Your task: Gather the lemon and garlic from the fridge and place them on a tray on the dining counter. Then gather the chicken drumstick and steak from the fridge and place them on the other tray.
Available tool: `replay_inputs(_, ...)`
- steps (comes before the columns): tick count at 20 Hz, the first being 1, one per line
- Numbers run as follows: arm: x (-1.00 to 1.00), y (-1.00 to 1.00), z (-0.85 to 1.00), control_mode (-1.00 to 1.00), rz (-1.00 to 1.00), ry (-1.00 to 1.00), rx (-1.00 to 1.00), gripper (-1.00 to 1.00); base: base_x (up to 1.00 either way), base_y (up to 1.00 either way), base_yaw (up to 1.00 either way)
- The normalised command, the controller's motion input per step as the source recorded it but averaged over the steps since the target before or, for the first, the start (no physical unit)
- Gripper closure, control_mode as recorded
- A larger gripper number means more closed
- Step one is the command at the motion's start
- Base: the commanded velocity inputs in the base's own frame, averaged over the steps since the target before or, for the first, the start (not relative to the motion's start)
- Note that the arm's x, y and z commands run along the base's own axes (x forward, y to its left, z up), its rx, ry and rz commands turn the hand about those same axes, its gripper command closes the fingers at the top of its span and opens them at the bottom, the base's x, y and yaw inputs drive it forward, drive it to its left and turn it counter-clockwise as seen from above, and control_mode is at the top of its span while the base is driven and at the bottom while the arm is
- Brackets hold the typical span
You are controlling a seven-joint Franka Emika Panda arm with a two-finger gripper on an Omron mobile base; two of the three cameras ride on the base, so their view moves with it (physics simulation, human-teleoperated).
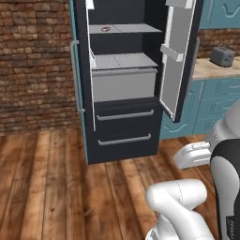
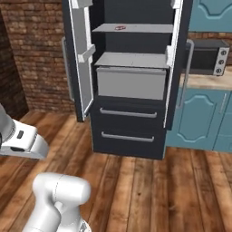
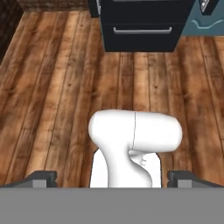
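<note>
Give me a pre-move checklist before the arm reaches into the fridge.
1. Fridge doors swung open: ok.
2. Steak in sight on the upper shelf: ok.
3. Lemon, garlic and drumstick located: cannot tell.
4. Gripper open and empty: ok.
5. Gripper close to the shelves: not ok, it points down at the wooden floor.
6. Grey drawer under the lower shelf, contents: cannot tell.
</note>
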Motion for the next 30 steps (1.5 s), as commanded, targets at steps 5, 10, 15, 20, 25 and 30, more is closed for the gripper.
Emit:
replay_inputs(5, 0.00, 0.00, 0.00, 1.00, 0.00, 0.00, 0.00, -1.00, 0.45, -0.51, 0.00)
replay_inputs(10, 0.00, 0.00, 0.00, 1.00, 0.00, 0.00, 0.00, -1.00, 0.62, -0.46, 0.00)
replay_inputs(15, 0.00, 0.00, 0.00, 1.00, 0.00, 0.00, 0.00, -1.00, 0.88, -0.34, 0.01)
replay_inputs(20, 0.00, 0.00, 0.00, 1.00, 0.00, 0.00, 0.00, -1.00, 0.96, -0.15, 0.02)
replay_inputs(25, 0.00, 0.00, 0.00, 1.00, 0.00, 0.00, 0.00, -1.00, 0.85, -0.08, 0.00)
replay_inputs(30, 0.00, 0.00, 0.00, 1.00, 0.00, 0.00, 0.00, -1.00, 0.78, -0.04, 0.00)
